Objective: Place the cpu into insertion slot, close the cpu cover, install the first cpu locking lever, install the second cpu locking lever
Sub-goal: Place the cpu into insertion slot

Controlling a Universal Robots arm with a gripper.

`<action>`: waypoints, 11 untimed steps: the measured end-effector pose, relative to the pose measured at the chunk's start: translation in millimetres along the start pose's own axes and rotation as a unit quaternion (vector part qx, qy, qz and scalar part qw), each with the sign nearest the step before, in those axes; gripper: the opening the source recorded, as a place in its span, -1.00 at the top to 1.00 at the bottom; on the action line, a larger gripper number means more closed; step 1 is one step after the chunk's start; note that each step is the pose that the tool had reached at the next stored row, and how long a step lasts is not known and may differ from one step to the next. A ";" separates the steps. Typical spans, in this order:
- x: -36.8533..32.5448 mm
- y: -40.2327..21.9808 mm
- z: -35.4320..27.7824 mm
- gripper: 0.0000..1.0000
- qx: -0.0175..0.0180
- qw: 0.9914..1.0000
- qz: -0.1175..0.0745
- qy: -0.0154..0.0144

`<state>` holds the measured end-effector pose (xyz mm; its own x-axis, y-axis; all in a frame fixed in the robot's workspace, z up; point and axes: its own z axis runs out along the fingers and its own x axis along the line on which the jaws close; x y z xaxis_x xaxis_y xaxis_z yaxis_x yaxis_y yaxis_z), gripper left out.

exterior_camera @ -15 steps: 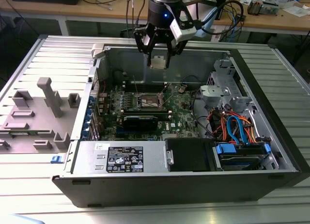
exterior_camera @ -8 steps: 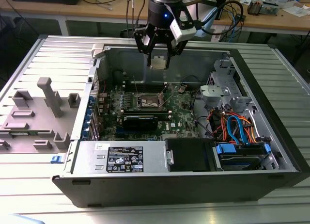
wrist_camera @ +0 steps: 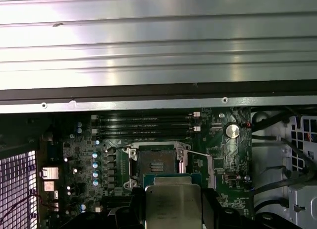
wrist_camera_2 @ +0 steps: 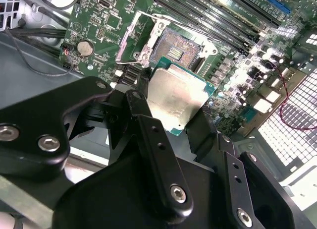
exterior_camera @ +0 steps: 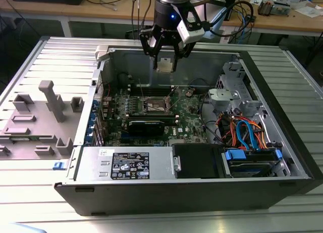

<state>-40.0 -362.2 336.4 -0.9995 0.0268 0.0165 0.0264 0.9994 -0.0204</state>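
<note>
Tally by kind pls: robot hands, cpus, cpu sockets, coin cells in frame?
Black robot hand: 1
Silvery-tan flat square cpu, held by it: 1
Dark-rimmed square insertion slot, empty: 1
Round silver coin cell: 1
Total: 4

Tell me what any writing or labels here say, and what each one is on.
Black-and-white label on the metal box: print too small to read.
White sticker beside it: too small to read.
Motherboard markings in both wrist views: too small to read.
On the cpu in the gripper: no readable text.
</note>
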 end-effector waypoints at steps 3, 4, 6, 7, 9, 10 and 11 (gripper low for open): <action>0.0 0.0 0.3 -0.09 0.001 1.000 0.000 0.000; 0.0 -0.1 0.5 -0.09 0.002 1.000 0.000 0.000; 0.0 -0.1 0.9 -0.09 0.002 1.000 0.000 0.000; 0.0 -0.1 1.0 -0.09 0.003 1.000 0.000 0.000; 0.0 -0.1 1.2 -0.09 0.003 1.000 0.000 0.000; 0.0 -0.1 1.3 -0.09 0.003 1.000 0.000 0.000; 0.0 -0.1 1.4 -0.09 0.004 1.000 0.000 0.000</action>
<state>-40.0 -362.3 335.1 -0.9995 0.0268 0.0163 0.0264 0.9993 -0.0280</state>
